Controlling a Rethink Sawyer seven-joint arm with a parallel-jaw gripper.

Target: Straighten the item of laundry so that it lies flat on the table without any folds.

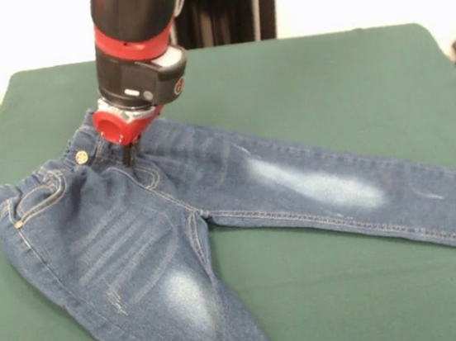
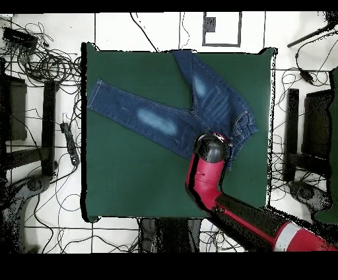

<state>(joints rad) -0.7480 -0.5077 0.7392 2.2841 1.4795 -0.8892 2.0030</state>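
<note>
The fingers (image 1: 132,155) are two short dark prongs under the red wrist piece, and their tips press down into the denim at the waistband, just beside the brass button (image 1: 81,157). Whether they pinch a bit of cloth or merely rest on it with a gap between them cannot be told from either view; in the overhead view the arm's own head hides them entirely. Above them rises the arm (image 1: 135,40), black with a red collar, coming down steeply from the top of the front view; from overhead it runs as a red and black limb from the bottom right corner up to the waist of the garment.

The jeans (image 1: 138,248) lie front side up on the desk (image 1: 324,75), legs spread in a wide V. One leg (image 1: 330,191) stretches long and fairly flat toward the right of the front view, with a faded whitish patch on the thigh. The other leg (image 1: 187,309) runs toward the camera and off the near edge of the picture. The waistband is bunched and rumpled near the pocket.
</note>
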